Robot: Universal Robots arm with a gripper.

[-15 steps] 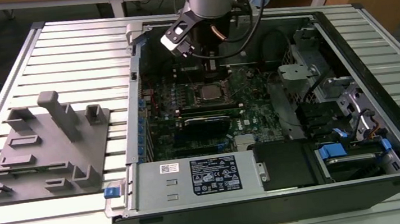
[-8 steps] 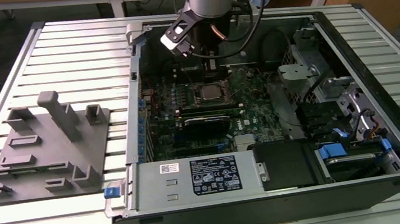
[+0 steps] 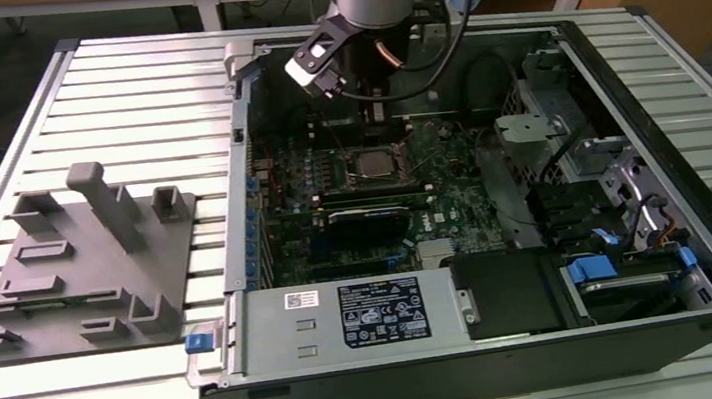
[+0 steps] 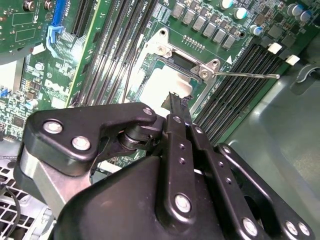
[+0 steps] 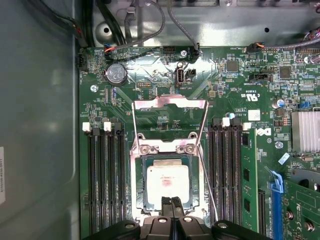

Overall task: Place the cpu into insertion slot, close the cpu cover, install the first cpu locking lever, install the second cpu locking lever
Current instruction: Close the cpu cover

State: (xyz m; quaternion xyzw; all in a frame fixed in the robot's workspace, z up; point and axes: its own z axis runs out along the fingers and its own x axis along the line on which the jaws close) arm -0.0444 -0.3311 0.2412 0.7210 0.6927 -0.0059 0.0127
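The cpu (image 5: 167,179) lies in the insertion slot (image 5: 141,200) on the green board, its silvery top facing up. The cpu cover (image 5: 145,165) is open, hinged at a silver bracket (image 5: 165,147). One thin wire locking lever (image 5: 209,190) runs loose beside the socket and sticks out sideways in the second wrist view (image 4: 250,75). The U-shaped cover (image 5: 170,103) stands raised beyond the hinge. My gripper (image 5: 172,201) is shut, its tips at the socket edge opposite the hinge, just over the chip (image 4: 160,82). In the exterior view my gripper (image 3: 369,97) hangs above the socket (image 3: 372,165).
Long black memory slots (image 5: 105,170) flank the socket on both sides (image 5: 227,170). A coin battery (image 5: 116,73) and cables sit beyond it, a finned heat sink (image 5: 305,131) to one side. The case wall (image 5: 40,125) is close. A grey fixture (image 3: 82,271) lies at the exterior view's left.
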